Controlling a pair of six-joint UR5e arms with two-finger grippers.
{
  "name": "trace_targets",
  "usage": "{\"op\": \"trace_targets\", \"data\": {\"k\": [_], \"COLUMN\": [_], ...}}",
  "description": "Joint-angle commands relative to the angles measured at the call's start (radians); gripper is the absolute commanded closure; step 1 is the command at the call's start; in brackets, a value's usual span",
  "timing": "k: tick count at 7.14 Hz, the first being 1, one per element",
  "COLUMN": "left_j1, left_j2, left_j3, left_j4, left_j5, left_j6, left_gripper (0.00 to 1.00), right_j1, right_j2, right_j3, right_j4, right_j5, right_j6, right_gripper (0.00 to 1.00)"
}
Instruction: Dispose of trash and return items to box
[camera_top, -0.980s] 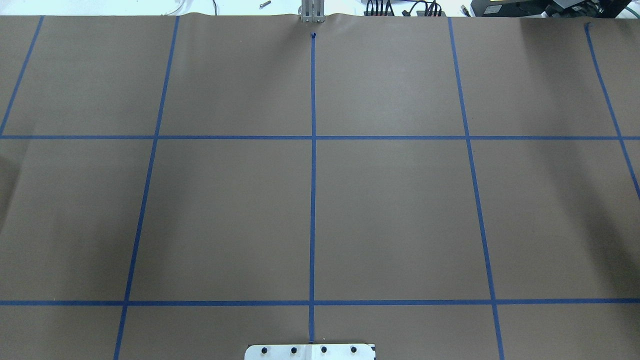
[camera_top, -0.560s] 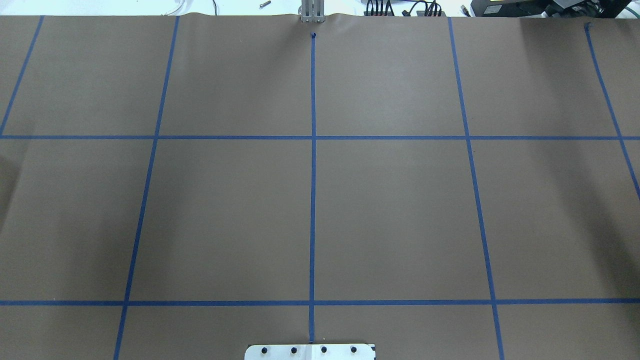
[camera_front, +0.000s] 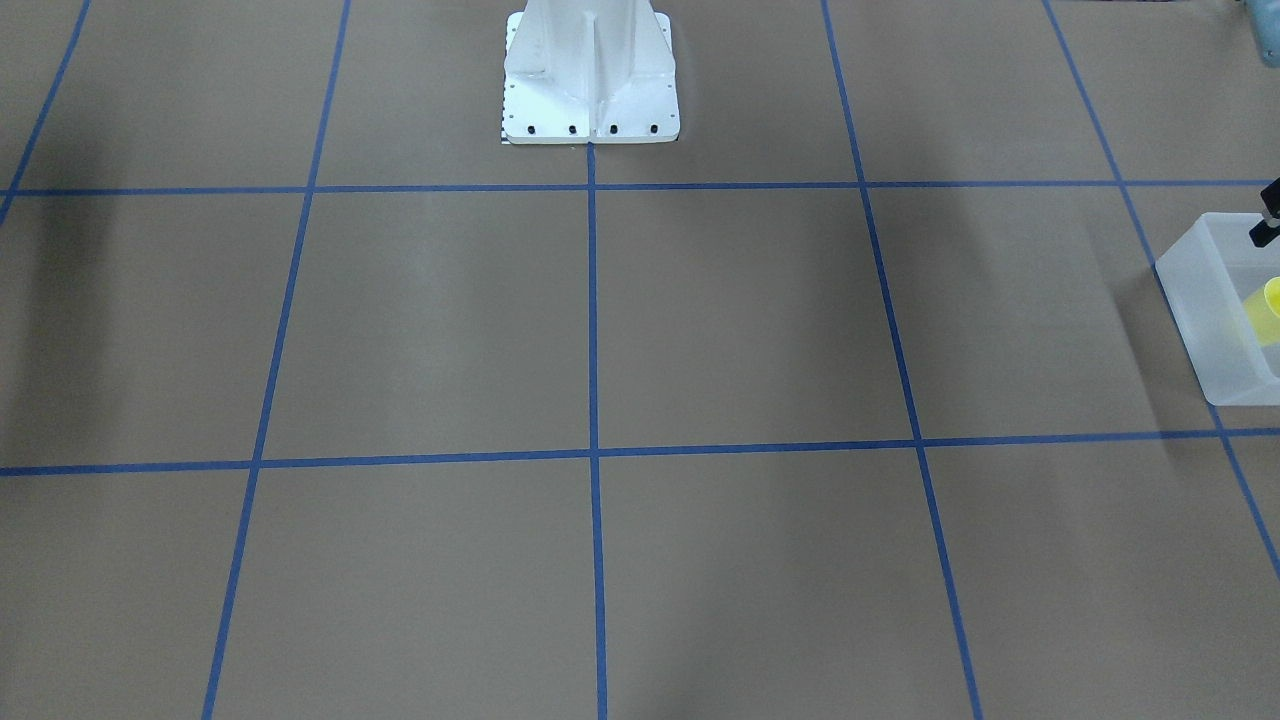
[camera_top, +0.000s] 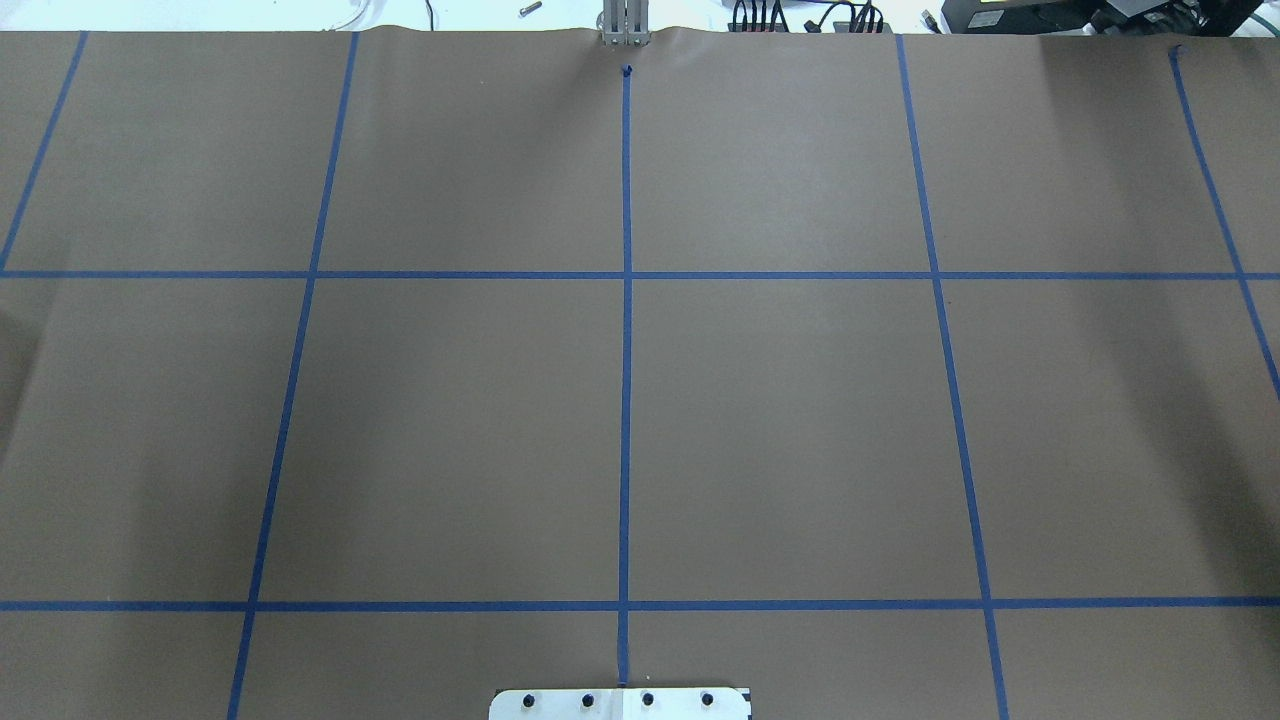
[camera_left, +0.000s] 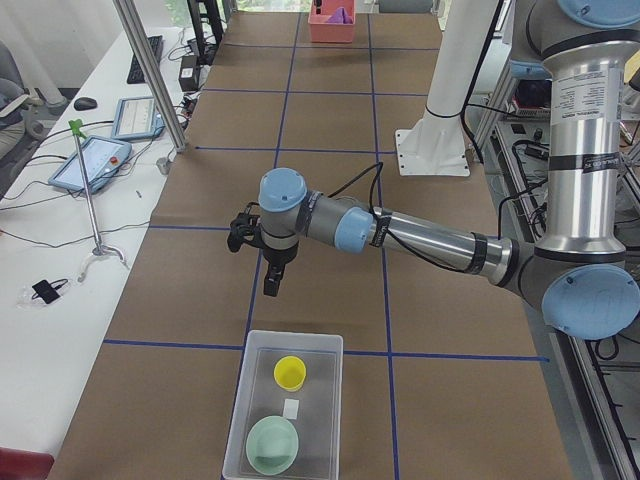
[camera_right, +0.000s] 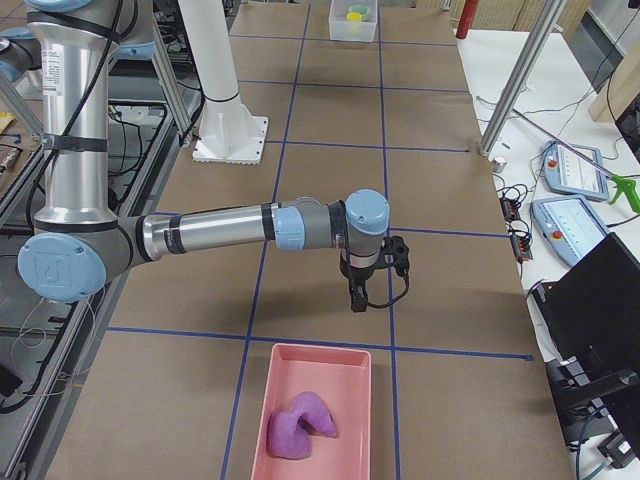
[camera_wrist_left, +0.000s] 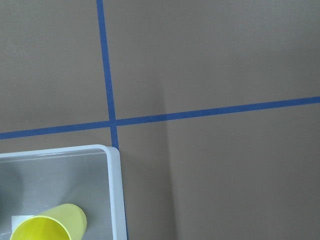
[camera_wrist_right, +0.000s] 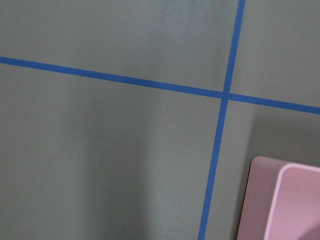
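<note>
The frosted-white box (camera_left: 296, 337) stands at the table's left end. In it the yellow cup (camera_left: 290, 373) stands upright and the sage-green bowl (camera_left: 272, 443) lies beside it. The box (camera_front: 1200, 310) and cup (camera_front: 1272, 300) also show at the front view's right edge, and in the left wrist view the box corner (camera_wrist_left: 116, 190) and cup (camera_wrist_left: 47, 227). My left gripper (camera_left: 270, 287) hangs empty above the table just beyond the box; I cannot tell whether it is open. My right gripper (camera_right: 357, 300) hangs above the table before a pink bin (camera_right: 258, 400) holding crumpled purple trash (camera_right: 300, 425); its state is unclear.
The white pedestal (camera_front: 590, 80) stands at the table's robot side. The pink bin's corner (camera_wrist_right: 285, 200) shows in the right wrist view. Aluminium posts (camera_left: 150, 70) and tablets (camera_left: 90, 160) line the operators' side. The brown paper carries blue tape grid lines.
</note>
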Motion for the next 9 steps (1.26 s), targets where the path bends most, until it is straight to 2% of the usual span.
{"op": "trace_targets", "data": {"k": [1,4,9], "left_j1": [0.001,0.002,-0.001], "left_j2": [0.004,-0.027,-0.013], "left_j3": [0.001,0.013,0.012], "left_j4": [-0.002,-0.020,-0.017], "left_j5": [0.001,0.005,0.007], "left_j6": [-0.007,-0.002,-0.010], "left_gripper": [0.02,0.02,0.02], "right_j1": [-0.001,0.000,-0.020], "right_j2": [0.012,0.023,0.029], "right_j3": [-0.006,-0.003,0.005], "right_j4": [0.002,0.002,0.001], "right_j5": [0.003,0.003,0.035], "right_j6": [-0.003,-0.004,-0.010], "right_gripper": [0.00,0.00,0.00]}}
